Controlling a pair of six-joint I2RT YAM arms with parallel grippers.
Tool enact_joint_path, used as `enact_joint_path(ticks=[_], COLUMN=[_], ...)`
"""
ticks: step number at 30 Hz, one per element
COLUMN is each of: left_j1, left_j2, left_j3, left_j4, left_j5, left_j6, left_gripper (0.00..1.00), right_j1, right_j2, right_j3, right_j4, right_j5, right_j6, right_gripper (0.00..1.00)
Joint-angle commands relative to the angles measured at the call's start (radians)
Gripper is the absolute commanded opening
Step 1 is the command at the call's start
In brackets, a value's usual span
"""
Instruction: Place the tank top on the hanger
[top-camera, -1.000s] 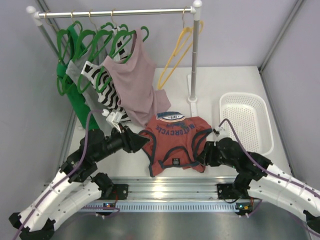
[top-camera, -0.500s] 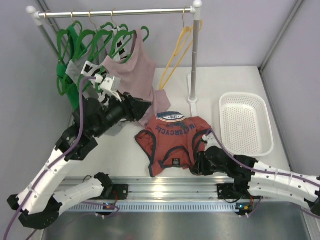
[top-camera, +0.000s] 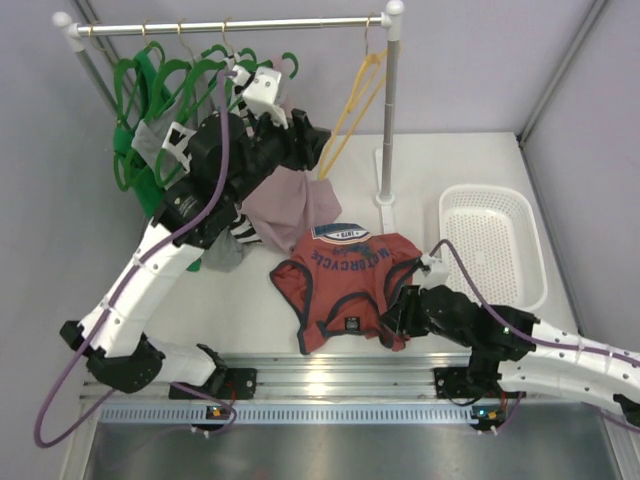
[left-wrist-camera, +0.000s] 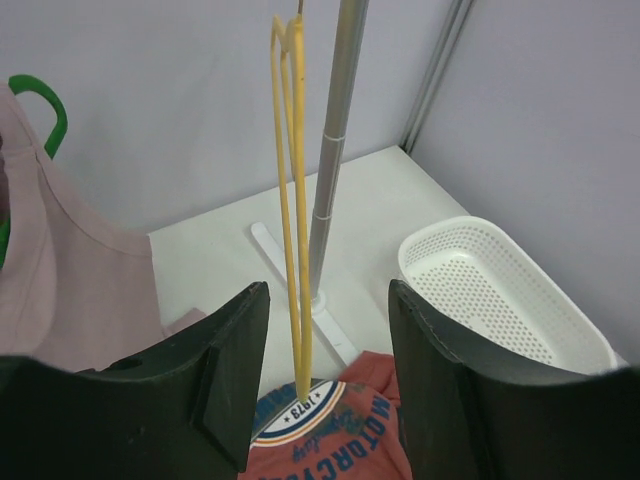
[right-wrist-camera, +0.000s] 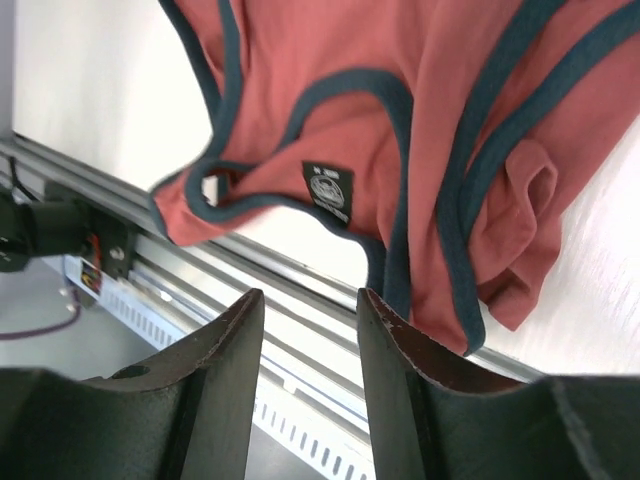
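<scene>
Shows one yellow hanger (left-wrist-camera: 297, 200) hooked on the rail (top-camera: 230, 25), long edge running down toward the worktop (top-camera: 440, 170), straight ahead of the left fingers (left-wrist-camera: 232, 380) and centred in their gap. Shows those fingers spread wide, gripping nothing. Places one rust-red tank top (top-camera: 350, 285) flat on the near worktop, below the hanger. Shows the right fingers (right-wrist-camera: 215, 370) parted and empty at its near right edge. Puts the left arm much nearer the hanger. Counts one white basket (top-camera: 495, 245) at right.

Tank top (top-camera: 345, 285): soft matt cloth, crumpled, with darker cloth trim.
Hanger (left-wrist-camera: 301, 340): thin smooth yellow plastic, slight gloss.
Rack pole (left-wrist-camera: 335, 150): metal, satin sheen.
Basket (top-camera: 495, 245): white perforated plastic.
Table (top-camera: 440, 165): smooth matt white.
</scene>
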Motion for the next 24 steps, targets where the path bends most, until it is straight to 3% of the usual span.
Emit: enact_joint_path(ticks=[1,9,14,24], left_j1=[0.02,0.106,0.108,0.106], left_j2=[0.097,0.333,0.399,0.457], left_j3=[0.115,0.355,0.386,0.384], left_j4=[0.032,-0.009,-0.012,-0.012], left_j5=[0.009,0.165,0.234,0.234], left_j6=[0.103,0.166,0.184,0.181], left_gripper=[0.57,0.57,0.57,0.56], right_j1=[0.014,0.012,0.012,0.012], right_j2=[-0.009,-0.018,-0.041,-0.074], right_j3=[0.083,0.175,0.187,0.156], right_j4=[-0.049,-0.115,-0.154,-0.16], right_j5=[0.103,0.176,0.198,0.193], right_j6=[-0.007,-0.048,-0.05,-0.034], right_gripper=[0.43,0.44,0.45,0.45])
